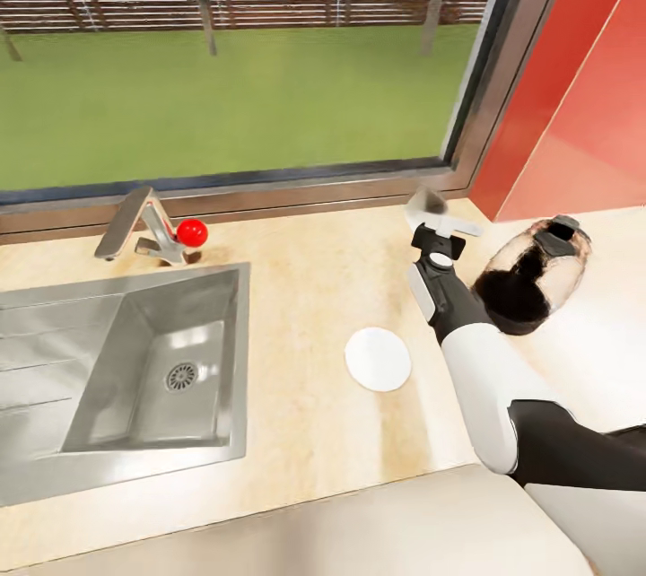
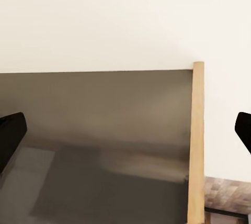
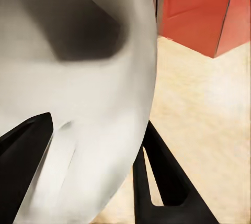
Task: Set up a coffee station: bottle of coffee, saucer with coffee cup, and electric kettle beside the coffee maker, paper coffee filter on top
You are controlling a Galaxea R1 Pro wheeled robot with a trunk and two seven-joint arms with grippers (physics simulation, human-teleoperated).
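Now the right pincer grips the smooth, rounded white coffee cup.

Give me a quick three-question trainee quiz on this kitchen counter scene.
1. True or false: the saucer lies inside the sink.
2. Which stands nearest the red wall panel? A) faucet B) electric kettle C) saucer
3. Fill in: the right gripper is closed on the white ____.
Key: 1 false; 2 B; 3 coffee cup.
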